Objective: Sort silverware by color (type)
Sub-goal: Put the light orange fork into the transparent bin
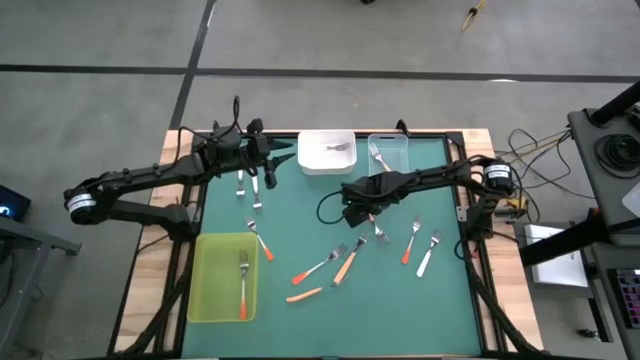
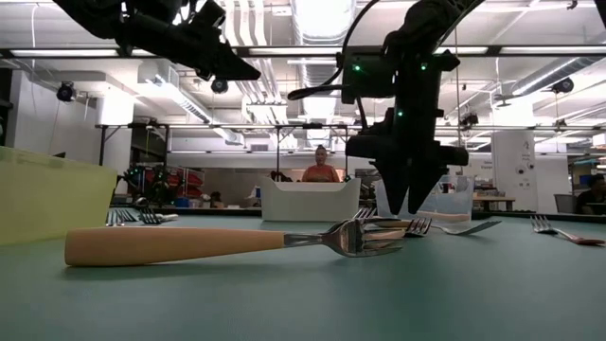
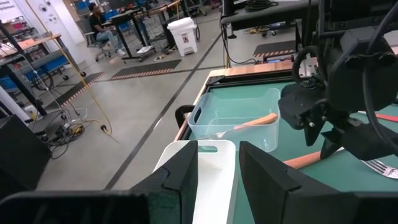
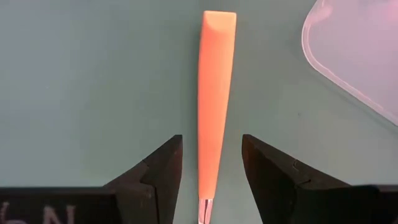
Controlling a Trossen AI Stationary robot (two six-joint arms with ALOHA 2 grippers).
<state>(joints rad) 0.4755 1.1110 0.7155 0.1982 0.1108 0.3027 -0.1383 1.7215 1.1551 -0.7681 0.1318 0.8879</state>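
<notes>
The right gripper [image 4: 211, 168] is low over the middle of the green-covered worktop [image 1: 440, 300], its jaws apart and straddling the orange plastic handle of a metal-tined fork [image 4: 214, 93] that lies flat on the mat; neither jaw visibly touches the handle. A corner of the clear plastic tray [image 4: 360, 56] lies just beside it.

The left gripper [image 3: 217, 171] hovers above the worktop's far left, near the white rectangular tray [image 1: 327, 153], jaws apart with nothing between them.

The remaining small forks [image 1: 330, 265] are scattered loose across the mat, in red-orange, light orange and white. One red-orange fork [image 1: 243, 290] lies in the yellow-green tray [image 1: 205, 300] at the near left. The white tray holds one fork, and the clear tray holds a light orange one.
</notes>
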